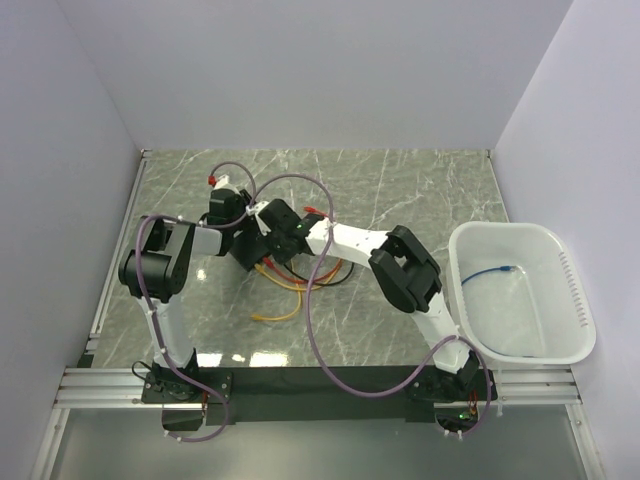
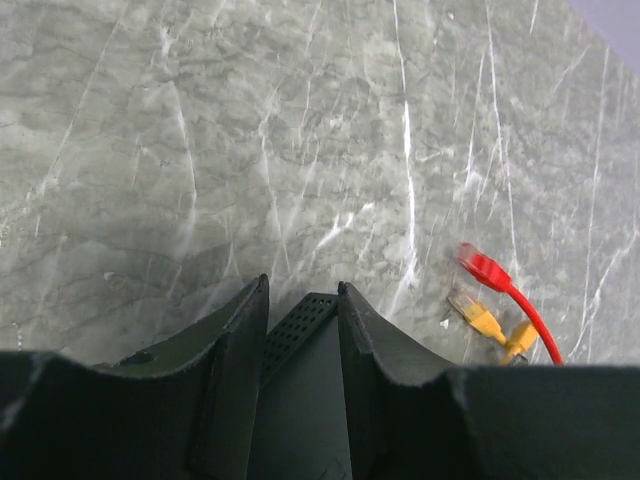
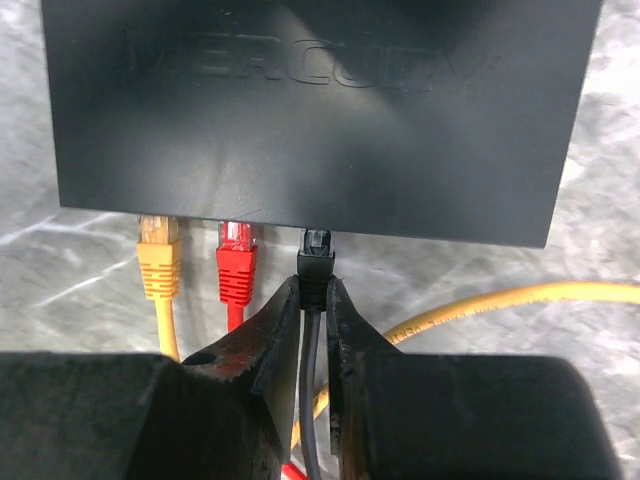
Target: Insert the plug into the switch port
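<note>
The switch (image 3: pixel 310 110), a flat matte-black box, fills the top of the right wrist view with its socket edge facing me. My right gripper (image 3: pixel 314 282) is shut on the black plug (image 3: pixel 316 258) by its boot. The plug's tip sits at the switch's edge, beside a red plug (image 3: pixel 237 262) and a yellow plug (image 3: pixel 158 262) that are in neighbouring ports. My left gripper (image 2: pixel 302 286) is shut on the switch (image 2: pixel 298 328), clamping its perforated side. From above, the left gripper (image 1: pixel 243 232) and right gripper (image 1: pixel 283 240) meet mid-table and hide most of the switch.
Yellow cable (image 1: pixel 280 308) and red cable (image 1: pixel 276 270) loop on the marble just in front of the grippers. A white tub (image 1: pixel 575 300) at the right holds a blue cable (image 1: pixel 495 271). White walls enclose the table on three sides.
</note>
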You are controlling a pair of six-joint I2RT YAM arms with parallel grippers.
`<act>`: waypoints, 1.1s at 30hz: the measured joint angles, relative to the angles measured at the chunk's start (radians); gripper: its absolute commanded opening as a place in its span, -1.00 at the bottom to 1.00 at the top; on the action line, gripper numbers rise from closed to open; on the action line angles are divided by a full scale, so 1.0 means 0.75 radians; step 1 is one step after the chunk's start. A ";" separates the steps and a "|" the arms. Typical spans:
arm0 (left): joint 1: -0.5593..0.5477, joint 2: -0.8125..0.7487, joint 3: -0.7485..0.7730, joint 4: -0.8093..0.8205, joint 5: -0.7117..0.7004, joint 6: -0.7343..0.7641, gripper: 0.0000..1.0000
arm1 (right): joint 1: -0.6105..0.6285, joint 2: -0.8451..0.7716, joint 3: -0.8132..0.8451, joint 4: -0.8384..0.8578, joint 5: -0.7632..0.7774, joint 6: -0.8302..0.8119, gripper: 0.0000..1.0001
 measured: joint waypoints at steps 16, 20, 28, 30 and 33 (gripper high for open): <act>0.015 -0.087 0.045 -0.231 0.033 0.005 -0.10 | 0.041 0.002 0.069 0.069 0.009 0.028 -0.29; 0.019 -0.090 0.073 -0.332 0.055 0.006 -0.05 | 0.041 -0.056 0.068 0.138 0.062 0.019 -0.24; 0.068 -0.090 0.123 -0.498 0.092 0.013 0.10 | 0.037 -0.263 -0.004 0.215 0.215 0.022 -0.21; 0.091 -0.090 0.154 -0.545 0.100 0.013 0.17 | 0.034 -0.326 -0.049 0.221 0.266 0.031 -0.18; 0.135 -0.090 0.204 -0.594 0.100 0.013 0.19 | 0.016 -0.387 -0.095 0.213 0.342 0.063 -0.17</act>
